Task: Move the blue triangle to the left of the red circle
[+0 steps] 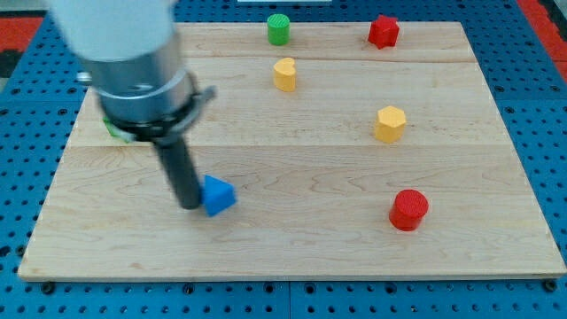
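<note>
The blue triangle point(218, 195) lies on the wooden board point(292, 248) at the lower left of centre. My tip point(189, 204) touches its left side. The red circle point(408, 210) stands far to the triangle's right, near the board's lower right. The arm's body blurs and covers the board's upper left.
A green cylinder point(279, 29) and a red star point(384, 31) stand along the top edge. A yellow heart-like block point(284, 74) is below the cylinder and a yellow hexagon point(390, 123) at the right. A green star point(110, 128) peeks out behind the arm at the left.
</note>
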You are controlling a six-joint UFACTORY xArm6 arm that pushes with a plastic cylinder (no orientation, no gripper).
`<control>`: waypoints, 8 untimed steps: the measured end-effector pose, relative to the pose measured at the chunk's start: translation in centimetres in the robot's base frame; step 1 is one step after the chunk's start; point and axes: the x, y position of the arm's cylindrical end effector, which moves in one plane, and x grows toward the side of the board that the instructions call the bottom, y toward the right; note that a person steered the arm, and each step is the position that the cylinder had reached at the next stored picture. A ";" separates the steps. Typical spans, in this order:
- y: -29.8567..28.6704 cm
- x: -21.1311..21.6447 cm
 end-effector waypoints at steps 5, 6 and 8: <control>2.7 -3.7; 2.4 -5.3; 4.8 -11.8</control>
